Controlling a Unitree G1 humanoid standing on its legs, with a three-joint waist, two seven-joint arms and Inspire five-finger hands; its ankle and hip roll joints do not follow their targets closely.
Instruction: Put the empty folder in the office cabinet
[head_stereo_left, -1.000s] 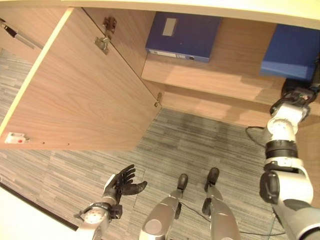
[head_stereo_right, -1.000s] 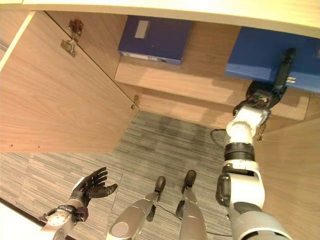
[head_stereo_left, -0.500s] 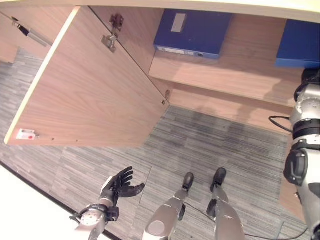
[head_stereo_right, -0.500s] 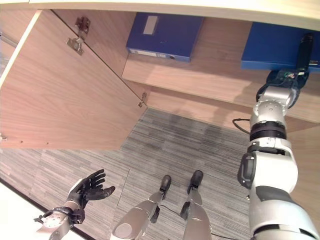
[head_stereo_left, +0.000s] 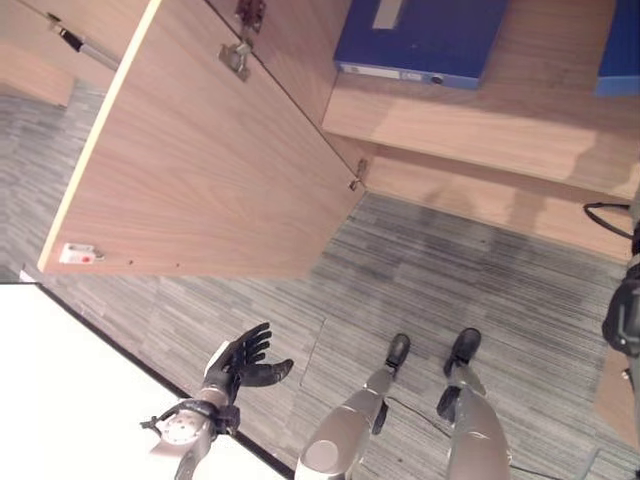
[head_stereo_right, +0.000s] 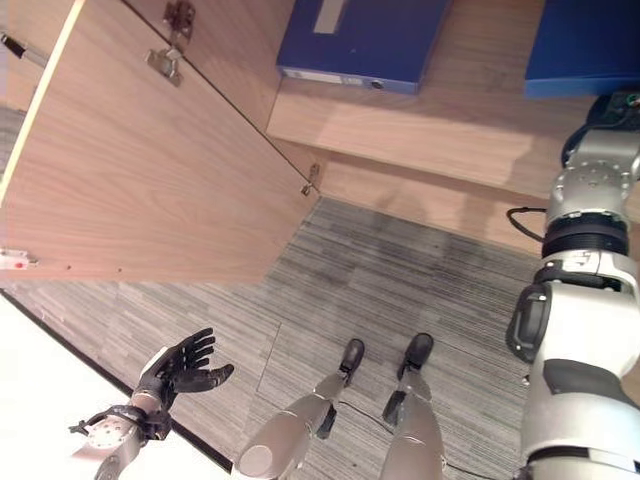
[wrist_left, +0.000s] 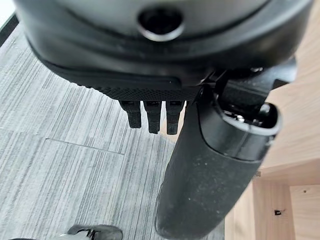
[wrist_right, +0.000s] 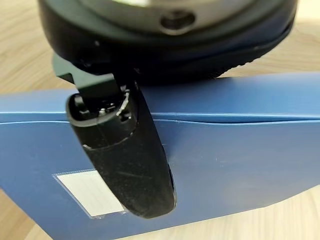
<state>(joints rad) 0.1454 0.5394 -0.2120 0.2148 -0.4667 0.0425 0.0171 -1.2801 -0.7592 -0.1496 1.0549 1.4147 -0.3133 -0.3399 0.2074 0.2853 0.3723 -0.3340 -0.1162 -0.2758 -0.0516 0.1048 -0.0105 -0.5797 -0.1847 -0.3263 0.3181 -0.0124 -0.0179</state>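
- Folder (head_stereo_right: 585, 45): a lighter blue folder lies flat on the cabinet shelf (head_stereo_right: 440, 130), at the right of the opening. I judge this to be the task's item, since the right arm reaches to it.
- Right hand (wrist_right: 125, 150): its wrist view shows the thumb lying over the blue cover beside a white label (wrist_right: 87, 192). Its fingers are hidden, so I cannot tell whether the hand grips the folder or merely rests on it.
- Progress, as a judgement: placement looks essentially done, the folder being inside the cabinet and resting on the shelf. What remains is to let go and draw the arm out; shutting the door may follow.
- Orientation: the folder lies face up. Its edges are cut off at the frame, so the long axis cannot be fixed with certainty.
- Second folder (head_stereo_left: 420, 40): darker blue, flat on the same shelf, well apart to the left.
- Cabinet door (head_stereo_left: 200, 160): stands swung open at the left.
- Left hand (head_stereo_left: 240, 362): idle low over the carpet (head_stereo_left: 450, 290), fingers spread and relaxed, holding nothing.
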